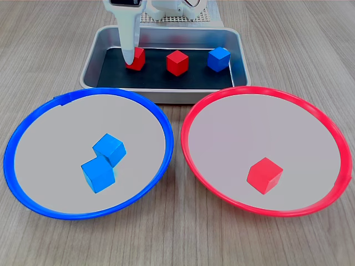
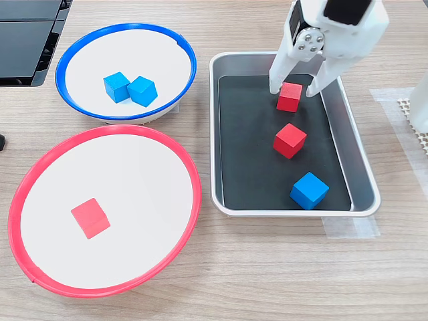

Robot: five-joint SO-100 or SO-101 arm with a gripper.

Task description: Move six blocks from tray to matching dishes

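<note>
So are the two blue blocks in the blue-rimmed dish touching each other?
Touching. In both exterior views, one blue block sits flush against the other blue block with no grey dish surface visible between them.

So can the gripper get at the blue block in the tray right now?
Probably yes: the blue block sits alone, uncovered, but the open gripper is straddling a red block at the tray's other end.

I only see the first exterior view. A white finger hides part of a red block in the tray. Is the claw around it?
Observer: Yes. In the second exterior view the gripper is open, with one finger on each side of the red block.
Child: Is it squeezing?
Observer: It seems not; a gap shows between each finger and the block.
Child: What else am I missing?
Observer: Black panels lie beside the blue dish.
</note>
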